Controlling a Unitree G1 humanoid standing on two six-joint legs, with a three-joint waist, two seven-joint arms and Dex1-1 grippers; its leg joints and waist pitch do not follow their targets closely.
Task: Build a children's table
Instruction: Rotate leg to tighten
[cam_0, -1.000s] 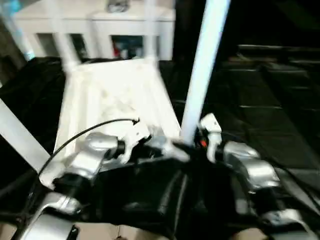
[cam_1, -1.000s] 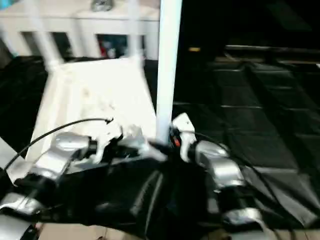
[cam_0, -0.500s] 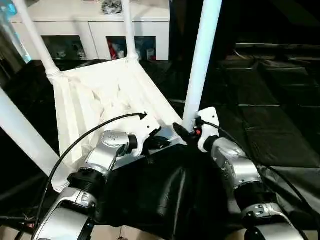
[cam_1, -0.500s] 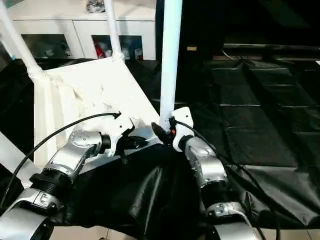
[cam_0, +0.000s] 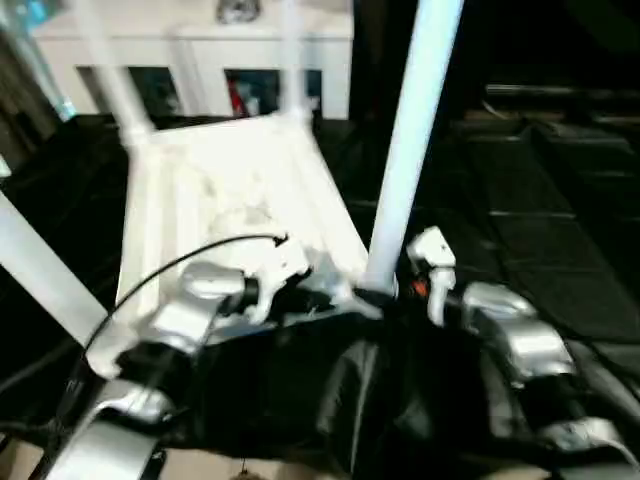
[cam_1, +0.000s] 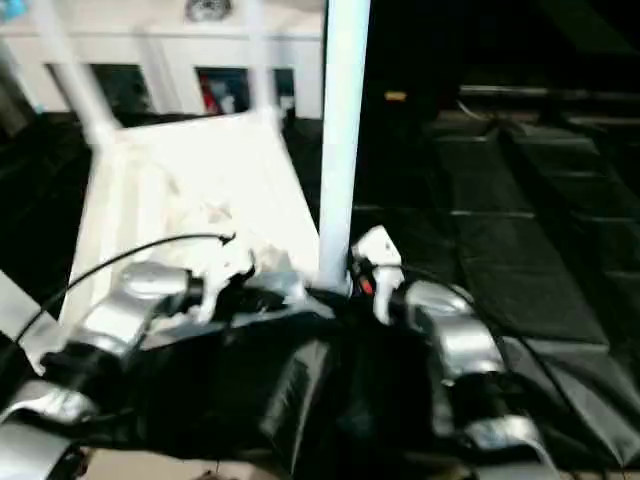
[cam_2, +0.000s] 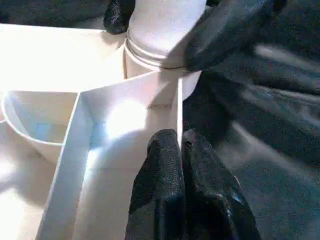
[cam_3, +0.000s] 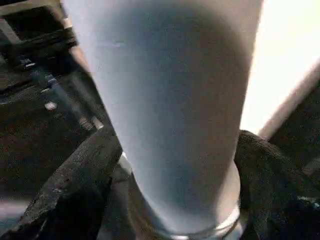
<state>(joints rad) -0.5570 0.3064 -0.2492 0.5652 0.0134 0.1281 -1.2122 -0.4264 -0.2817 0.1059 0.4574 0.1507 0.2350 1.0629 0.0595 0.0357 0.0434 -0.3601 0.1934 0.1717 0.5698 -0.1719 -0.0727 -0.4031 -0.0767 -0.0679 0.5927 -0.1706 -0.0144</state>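
One tabletop, four legs, two tools.

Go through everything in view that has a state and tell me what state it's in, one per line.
Table top: upside down, ribbed underside up.
Near leg: upright in its corner socket.
Far legs: standing in their sockets.
Left gripper: shut on the table top's edge wall.
Right gripper: fingers either side of the near leg's base.

Indoor robot-testing room with a home-like corner, black sheeting draped beneath the grippers, dark padded floor mats beyond the right pincer, white cabinet with glass-fronted compartments holding small colourful items, far beyond the left pincer
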